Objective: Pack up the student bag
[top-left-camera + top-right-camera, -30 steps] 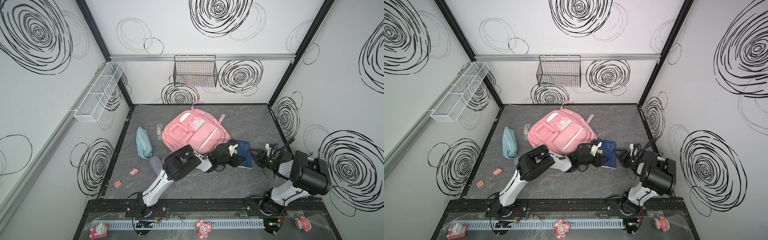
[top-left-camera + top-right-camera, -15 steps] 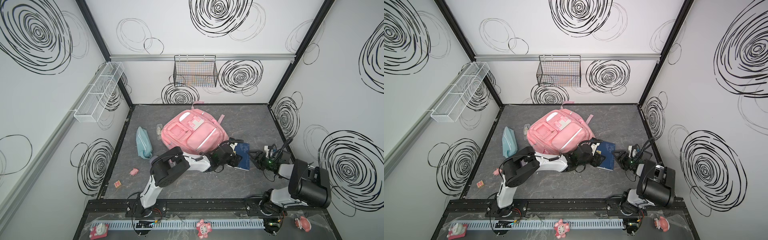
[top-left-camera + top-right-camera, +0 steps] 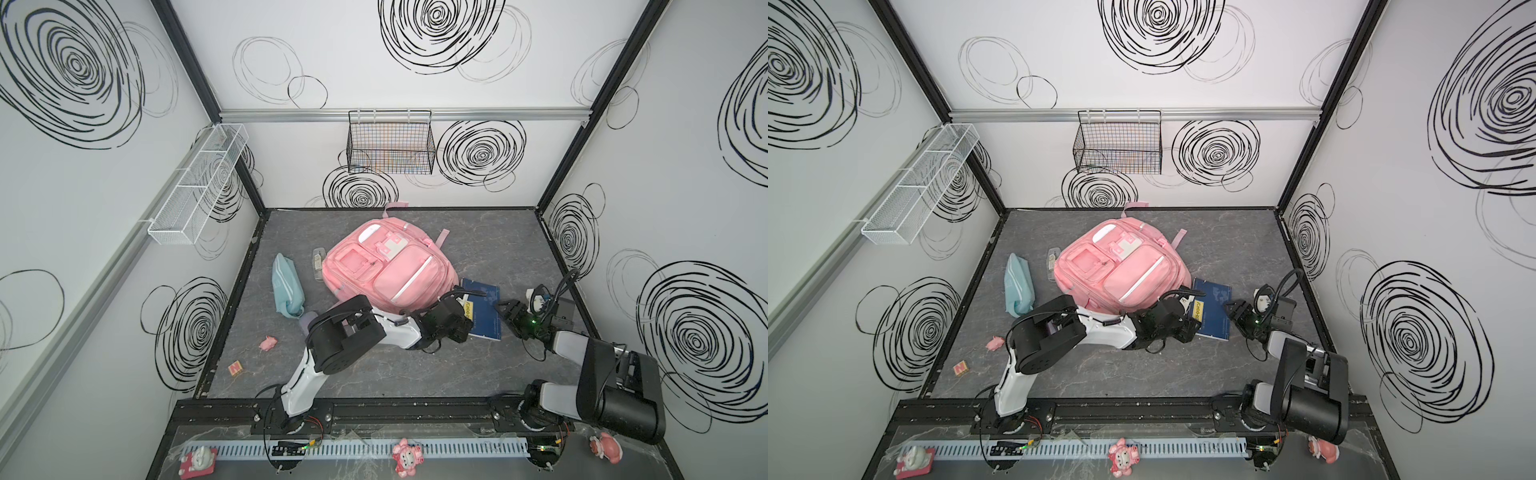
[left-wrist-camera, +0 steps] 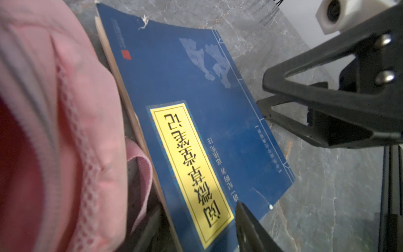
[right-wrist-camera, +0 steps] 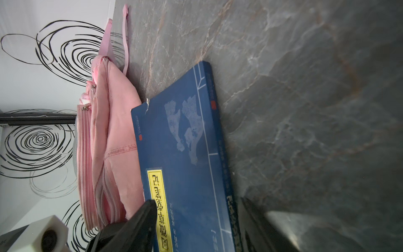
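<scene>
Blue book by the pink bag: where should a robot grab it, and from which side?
The blue book lies flat, one long edge against the student bag, so that side is blocked. Best grip is probably the free spine edge, approached from the right, where the right tool stands open.

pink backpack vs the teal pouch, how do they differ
The pink backpack is far bigger than the teal pouch. The pink backpack is broad with several front pockets; the teal pouch is slim and long. The pink backpack lies mid-table, the teal pouch left of it, apart. Both lie flat on the table.
</scene>
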